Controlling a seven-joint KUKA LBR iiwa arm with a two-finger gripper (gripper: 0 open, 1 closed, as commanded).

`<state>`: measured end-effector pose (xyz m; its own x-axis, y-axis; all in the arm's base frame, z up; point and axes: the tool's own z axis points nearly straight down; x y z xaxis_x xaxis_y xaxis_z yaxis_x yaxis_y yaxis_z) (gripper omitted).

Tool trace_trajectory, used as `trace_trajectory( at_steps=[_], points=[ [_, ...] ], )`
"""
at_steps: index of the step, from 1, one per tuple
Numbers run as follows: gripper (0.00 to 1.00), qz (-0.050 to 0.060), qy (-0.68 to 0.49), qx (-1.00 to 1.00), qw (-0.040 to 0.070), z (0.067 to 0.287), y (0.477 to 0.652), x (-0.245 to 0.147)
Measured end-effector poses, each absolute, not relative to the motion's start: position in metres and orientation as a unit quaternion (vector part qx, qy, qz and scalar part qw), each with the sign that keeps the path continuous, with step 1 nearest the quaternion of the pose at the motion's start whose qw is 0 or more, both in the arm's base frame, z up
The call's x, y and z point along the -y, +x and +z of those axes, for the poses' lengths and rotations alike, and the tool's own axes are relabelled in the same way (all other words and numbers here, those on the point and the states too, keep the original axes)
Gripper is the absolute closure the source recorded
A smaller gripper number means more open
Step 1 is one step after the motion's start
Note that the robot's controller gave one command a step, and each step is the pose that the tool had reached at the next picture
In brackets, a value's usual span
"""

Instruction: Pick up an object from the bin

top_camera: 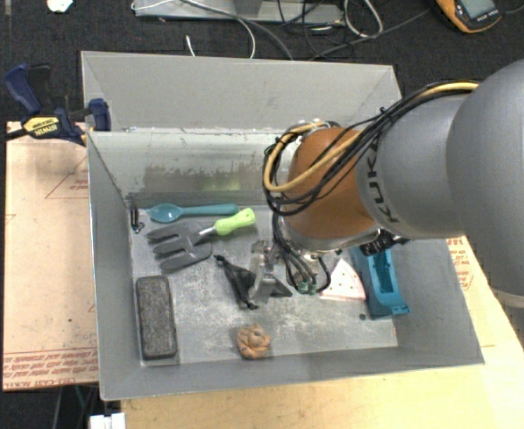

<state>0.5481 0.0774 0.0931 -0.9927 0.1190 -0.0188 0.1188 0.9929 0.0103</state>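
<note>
Gripper (266,280) low at the centre of the bin (199,324); pick not yet complete.
It stood just beside a black angular piece (238,284) that lay on the bin floor, apparently unlifted; whether the grip was clenched or released could not be told.

One camera on this, set high above the grey bin (110,239), looking down and tipped a little to one side, so the far wall (244,92) shows its inner face. It sits near: the bin takes most of the view. The arm (459,177) reaches in from the right, large and close to the lens, covering the bin's right side. Cables (289,7) lie beyond the far rim.
</note>
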Motion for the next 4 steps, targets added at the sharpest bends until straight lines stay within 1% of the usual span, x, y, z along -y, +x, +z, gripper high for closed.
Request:
trace_trajectory(
  at_steps=[1, 2, 3, 4],
  points=[
    [1.00, 0.005, 0.060, -0.998, 0.011, 0.107, 0.549, -0.078],
    [1.00, 0.006, 0.060, -0.998, 0.010, 0.127, 0.548, -0.078],
    [1.00, 0.005, 0.060, -0.998, 0.008, 0.169, 0.547, -0.078],
    [1.00, 0.006, 0.060, -0.998, 0.013, 0.203, 0.549, -0.078]
  ],
)
